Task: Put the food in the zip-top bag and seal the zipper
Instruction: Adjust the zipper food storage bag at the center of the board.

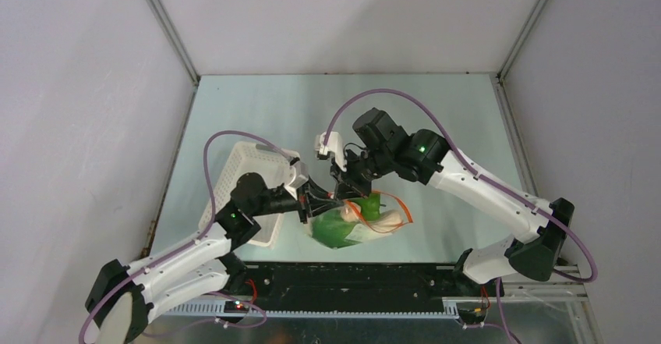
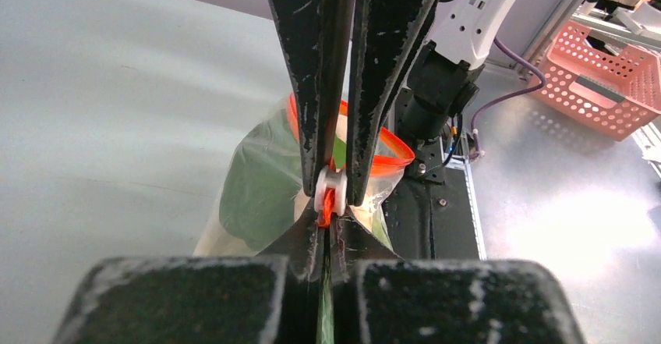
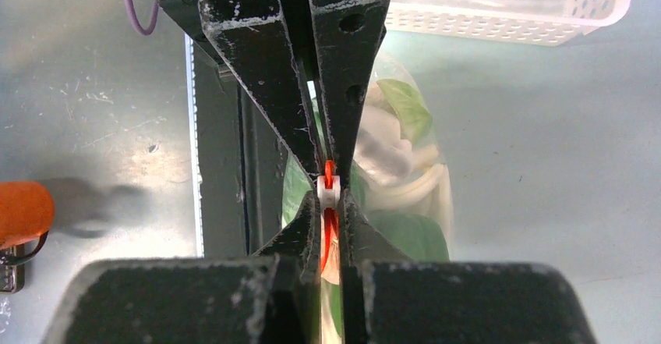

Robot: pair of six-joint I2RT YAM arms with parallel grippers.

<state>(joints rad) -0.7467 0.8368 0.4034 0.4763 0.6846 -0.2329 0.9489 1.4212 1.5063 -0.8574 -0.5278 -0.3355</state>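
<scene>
Between left gripper [image 2: 326,231] and right gripper [image 3: 331,211], the zipper [image 2: 394,157] hides — mostly.

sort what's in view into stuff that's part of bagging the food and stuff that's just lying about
Part of the job: clear bag, vegetables inside it, its red-orange zipper, left gripper and right gripper, both pinched shut on the zipper.

Just lying about: white basket, pink crate, orange object at the right wrist view's edge.
</scene>
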